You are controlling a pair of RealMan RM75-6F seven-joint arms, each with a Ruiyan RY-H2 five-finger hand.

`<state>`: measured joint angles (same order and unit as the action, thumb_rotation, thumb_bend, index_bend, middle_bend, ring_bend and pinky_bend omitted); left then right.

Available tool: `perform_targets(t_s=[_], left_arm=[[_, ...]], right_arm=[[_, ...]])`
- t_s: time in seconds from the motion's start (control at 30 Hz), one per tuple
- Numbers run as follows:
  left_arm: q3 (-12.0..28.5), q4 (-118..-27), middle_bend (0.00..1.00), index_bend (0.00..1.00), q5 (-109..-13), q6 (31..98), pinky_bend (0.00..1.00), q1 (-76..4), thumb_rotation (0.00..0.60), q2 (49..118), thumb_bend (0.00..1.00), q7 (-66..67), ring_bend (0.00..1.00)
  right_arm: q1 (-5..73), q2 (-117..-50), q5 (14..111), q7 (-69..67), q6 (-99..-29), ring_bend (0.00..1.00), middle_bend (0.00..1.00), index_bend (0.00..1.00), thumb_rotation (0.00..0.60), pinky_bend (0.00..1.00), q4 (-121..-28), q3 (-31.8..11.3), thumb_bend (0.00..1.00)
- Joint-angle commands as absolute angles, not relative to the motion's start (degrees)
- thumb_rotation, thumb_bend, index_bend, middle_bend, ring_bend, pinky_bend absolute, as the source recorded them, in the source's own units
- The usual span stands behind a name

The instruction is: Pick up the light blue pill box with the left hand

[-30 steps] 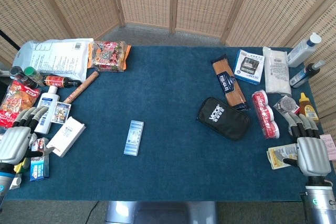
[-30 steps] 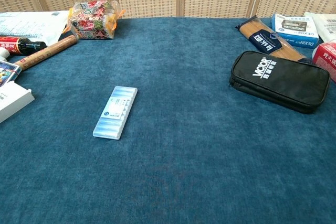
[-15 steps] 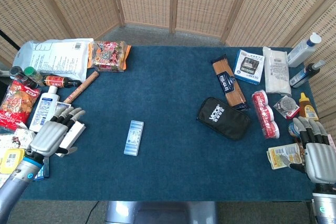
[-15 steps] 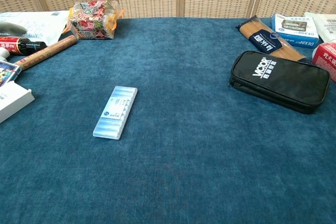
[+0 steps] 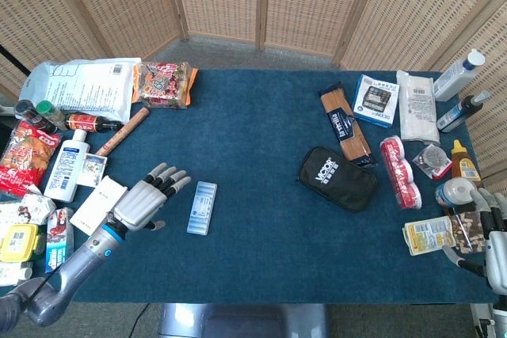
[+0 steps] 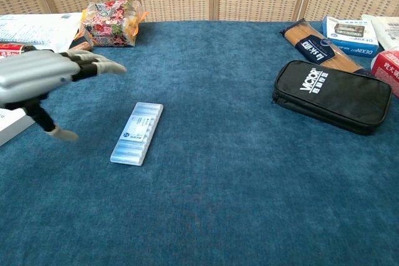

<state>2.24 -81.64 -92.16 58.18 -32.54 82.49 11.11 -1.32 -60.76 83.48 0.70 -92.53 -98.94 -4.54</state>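
Lying flat and alone on the open middle of the table (image 5: 261,140), the light blue pill box (image 5: 202,207) has bare blue cloth on every side, its long axis running roughly from the near edge toward the far edge. That isolation looks deliberate: the clutter is pushed out to the ends, with the white carton (image 5: 99,205) and other packets crowding the left edge and the black pouch (image 5: 337,178) well apart toward the right, so a hand can come at the box without knocking anything.

Hovering just beside the box on its left, the left hand (image 5: 146,202) is spread, fingers fanned toward the far edge and thumb held apart below them; it holds nothing and touches nothing. In the chest view the left hand (image 6: 43,79) sits above the cloth with the light blue pill box (image 6: 137,133) near its thumb but clear of it. I judge the approach nearly done and the grasp not yet begun.

At the near right corner the right hand (image 5: 495,239) is only partly visible, its fingers upright and apart over small packets, gripping nothing I can make out.
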Motion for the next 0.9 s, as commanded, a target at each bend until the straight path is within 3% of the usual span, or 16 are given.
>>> perform_targets(t_s=[0.03, 0.47, 0.9], left_arm=[[2.3, -79.5, 0.00, 0.00, -92.0, 56.3, 0.00, -34.3, 0.600, 85.1, 0.14, 11.7, 0.00], [2.7, -73.6, 0.00, 0.00, -91.1, 54.7, 0.00, -37.9, 0.600, 92.4, 0.14, 12.8, 0.00], [5.7, -70.1, 0.00, 0.00, -87.8, 53.8, 0.00, -41.4, 0.600, 99.0, 0.14, 13.6, 0.00]], right_arm=[[-1.7, -60.7, 83.4, 0.3, -92.8, 0.00, 0.01, 0.00, 0.600, 0.00, -98.7, -4.5, 0.12], [-3.2, -61.1, 83.0, -2.7, -93.4, 0.00, 0.01, 0.00, 0.600, 0.00, -97.0, -4.5, 0.11], [-4.6, -61.3, 82.6, -4.9, -94.2, 0.00, 0.01, 0.00, 0.600, 0.00, -95.5, -4.6, 0.11]])
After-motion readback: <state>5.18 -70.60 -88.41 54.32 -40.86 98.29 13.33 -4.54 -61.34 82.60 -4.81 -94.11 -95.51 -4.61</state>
